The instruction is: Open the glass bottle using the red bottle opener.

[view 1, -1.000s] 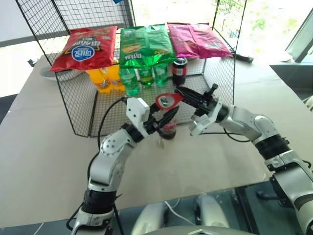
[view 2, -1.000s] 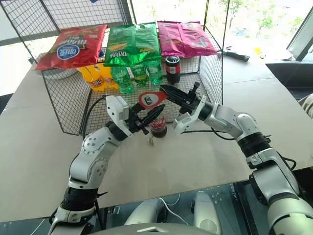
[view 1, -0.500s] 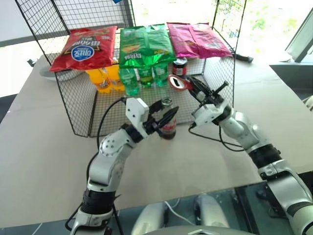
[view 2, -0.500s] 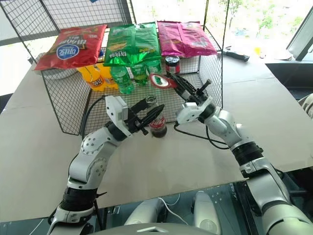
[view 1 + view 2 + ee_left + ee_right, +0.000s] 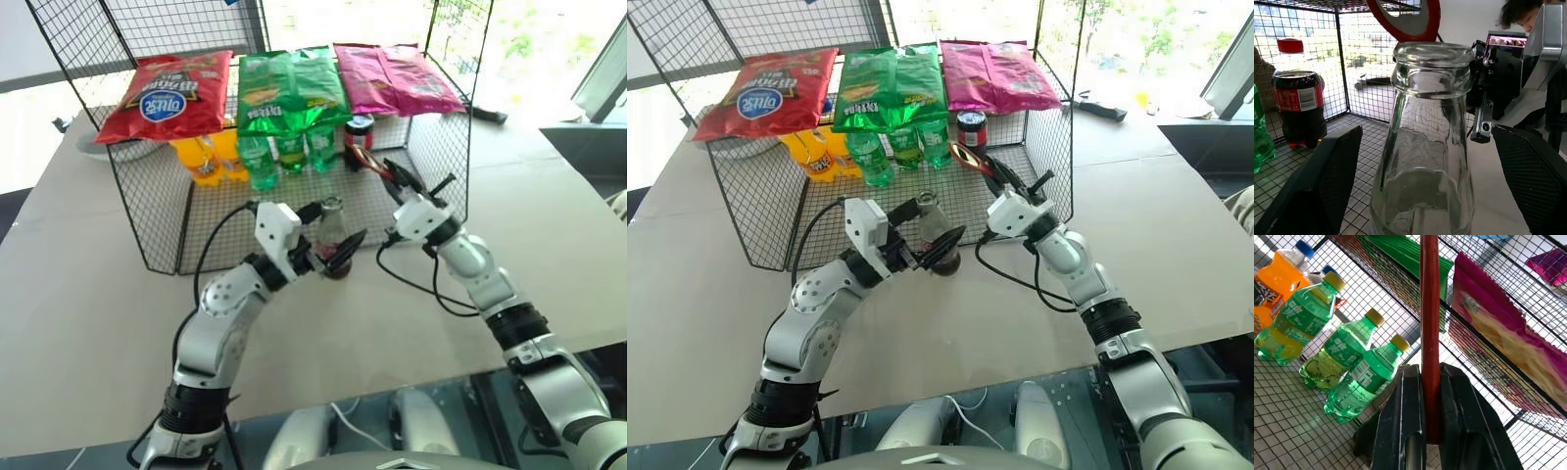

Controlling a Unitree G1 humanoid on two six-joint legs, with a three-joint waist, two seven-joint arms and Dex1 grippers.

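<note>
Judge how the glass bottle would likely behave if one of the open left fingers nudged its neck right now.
The glass bottle stands upright on the table, tall and narrow-necked, so a high nudge would probably tip it. Its mouth looks uncapped, so cola might spill. The glass looks smooth, likely slippery and breakable; the left gripper fingers flank it with gaps on both sides.

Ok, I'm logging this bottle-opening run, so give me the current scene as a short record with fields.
bottle: glass bottle upright on the table, mouth uncapped
left claw: left claw open, fingers on either side of the bottle, not touching
right claw: right claw shut on red bottle opener, held apart from the bottle
behind: wire rack with drinks and snack bags
</note>
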